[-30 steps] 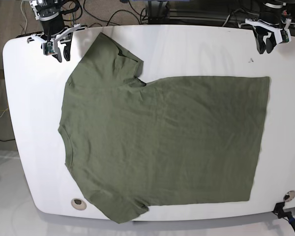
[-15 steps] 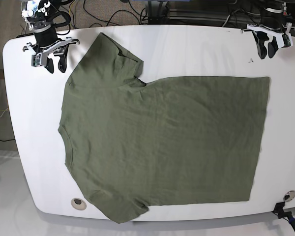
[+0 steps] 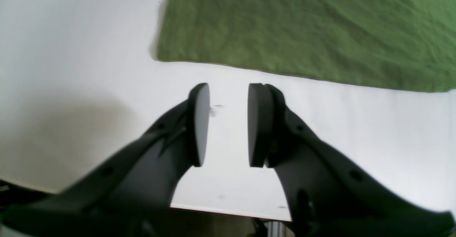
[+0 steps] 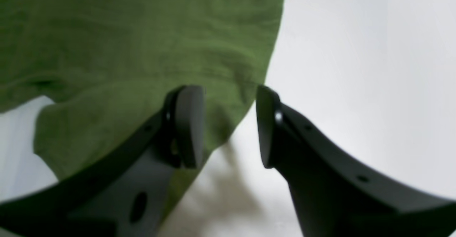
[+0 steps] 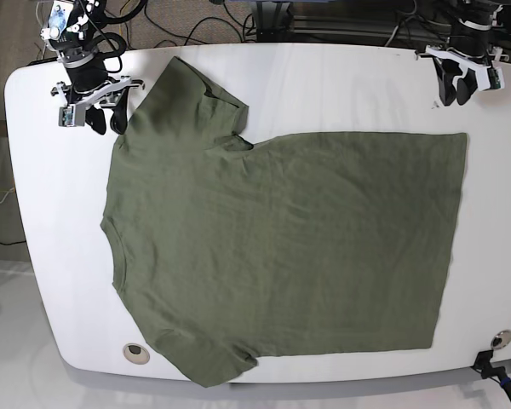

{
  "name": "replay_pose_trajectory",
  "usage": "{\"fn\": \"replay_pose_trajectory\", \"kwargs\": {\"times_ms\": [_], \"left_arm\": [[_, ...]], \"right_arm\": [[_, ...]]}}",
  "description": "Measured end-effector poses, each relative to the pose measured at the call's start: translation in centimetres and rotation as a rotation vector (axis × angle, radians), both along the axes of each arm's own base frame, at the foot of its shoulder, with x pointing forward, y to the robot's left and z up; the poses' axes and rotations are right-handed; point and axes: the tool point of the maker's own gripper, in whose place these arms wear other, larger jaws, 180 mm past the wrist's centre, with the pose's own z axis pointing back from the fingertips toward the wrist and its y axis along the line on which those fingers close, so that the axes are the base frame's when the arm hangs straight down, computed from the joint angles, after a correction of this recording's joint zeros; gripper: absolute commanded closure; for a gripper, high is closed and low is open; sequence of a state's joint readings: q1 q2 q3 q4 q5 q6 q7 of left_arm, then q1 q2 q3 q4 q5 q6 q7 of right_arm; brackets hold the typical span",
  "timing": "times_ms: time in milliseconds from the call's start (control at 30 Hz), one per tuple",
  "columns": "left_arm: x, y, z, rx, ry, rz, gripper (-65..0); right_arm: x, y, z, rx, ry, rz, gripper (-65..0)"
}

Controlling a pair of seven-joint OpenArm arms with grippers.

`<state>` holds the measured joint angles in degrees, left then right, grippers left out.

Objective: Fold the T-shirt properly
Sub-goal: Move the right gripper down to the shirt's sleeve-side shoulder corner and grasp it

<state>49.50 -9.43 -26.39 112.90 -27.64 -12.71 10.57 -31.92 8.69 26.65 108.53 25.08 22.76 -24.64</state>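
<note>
1. Since the earlier base frames, the right gripper [image 5: 103, 117] has shifted from the bare far-left corner toward the shirt and now sits just beside the far sleeve's outer edge. The left gripper [image 5: 460, 85] has nudged slightly left at the far-right corner. The cloth itself hasn't budged.
2. The plain olive-green short-sleeved cotton T-shirt [image 5: 281, 247] lies spread flat on the white rounded-corner table [image 5: 34, 213], collar to the left, hem to the right, one sleeve far, one near. Nothing is folded yet, apart from a small tuck under the far sleeve.
3. Right gripper [image 4: 229, 126]: jaws spread, empty. In its wrist view the left finger [image 4: 188, 126] hangs over the sleeve cloth and the other over bare table, so it straddles the sleeve edge. My read is it's lined up to pinch that edge for the first fold.
4. Left gripper [image 3: 228, 124]: jaws spread with a modest gap, empty, over bare table with the T-shirt's [image 3: 313, 30] edge just beyond the tips. Likely staged to take the far hem corner so both arms lift the far edge together.
5. Hard to tell:
   - neither wrist view shows gripper height, though the tips are clear of the table and cloth;
   - the right wrist view is blurred, so sleeve hem detail is lost;
   - the base view crops both arms at the far edge;
   - the underside layer of the shirt is hidden.
</note>
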Motion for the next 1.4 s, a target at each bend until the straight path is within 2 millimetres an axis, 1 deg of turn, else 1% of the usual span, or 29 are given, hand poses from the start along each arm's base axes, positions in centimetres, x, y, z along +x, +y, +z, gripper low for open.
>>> {"fn": "replay_pose_trajectory", "kwargs": {"times_ms": [100,233,300,367,467,500,533,567,600,633,667,733,800,933,1033,1167,1400], "left_arm": [[-0.1,0.3,0.0,0.009,0.003,-0.001,-17.6],[0.2,0.6,0.4,0.012,-0.013,-0.004,-17.8],[0.0,0.9,0.4,0.011,-0.014,0.015,-17.9],[-0.5,0.7,0.0,-0.002,0.004,0.019,-17.9],[-0.5,1.2,0.3,-0.001,-0.011,0.041,-18.3],[-0.5,1.2,0.4,-0.003,-0.016,0.042,-16.8],[-0.5,1.3,0.1,-0.006,-0.002,0.05,-16.8],[-0.6,1.2,0.1,-0.005,-0.003,0.048,-16.8],[-0.3,1.1,0.7,-0.005,-0.039,0.048,-16.7],[-0.2,1.1,0.8,-0.003,-0.041,0.046,-16.9],[-0.3,1.2,0.8,-0.002,-0.038,0.05,-16.8],[-0.3,1.2,0.9,-0.001,-0.039,0.049,-16.8],[-0.4,1.1,0.8,-0.002,-0.036,0.048,-16.9],[-0.3,1.2,1.0,0.001,-0.048,0.049,-16.9],[-0.3,1.2,1.0,0.002,-0.047,0.049,-16.8],[-0.4,1.3,1.0,0.003,-0.045,0.051,-16.7],[-0.4,1.3,1.0,0.004,-0.046,0.052,-16.9]], "right_arm": [[-0.4,0.4,-0.7,0.03,0.027,-0.001,-23.5],[-0.2,0.2,-1.0,0.046,0.027,-0.016,-23.4],[-0.5,0.1,-1.5,0.051,0.041,-0.023,-23.3],[-0.6,0.1,-1.6,0.055,0.041,-0.026,-23.1],[-0.9,0.1,-2.2,0.062,0.061,-0.032,-22.8],[-1.0,0.1,-2.4,0.063,0.068,-0.032,-24.2],[-1.1,0.4,-2.6,0.071,0.082,-0.021,-24.3],[-0.9,0.3,-2.5,0.07,0.076,-0.025,-24.4],[-0.6,0.1,-2.6,0.074,0.075,-0.036,-24.4],[-0.5,-0.1,-2.8,0.079,0.079,-0.047,-24.3],[-0.6,0.0,-3.3,0.099,0.099,-0.046,-24.5],[-0.5,0.1,-3.7,0.134,0.104,-0.054,-24.5],[-0.7,0.2,-5.0,0.176,0.157,-0.06,-24.5],[0.0,-0.1,-5.8,0.215,0.165,-0.073,-24.5],[0.2,0.0,-6.0,0.221,0.158,-0.073,-24.6],[0.7,0.6,-6.0,0.229,0.151,-0.056,-24.5],[0.6,1.9,-5.8,0.277,0.155,-0.031,-24.8]]}}
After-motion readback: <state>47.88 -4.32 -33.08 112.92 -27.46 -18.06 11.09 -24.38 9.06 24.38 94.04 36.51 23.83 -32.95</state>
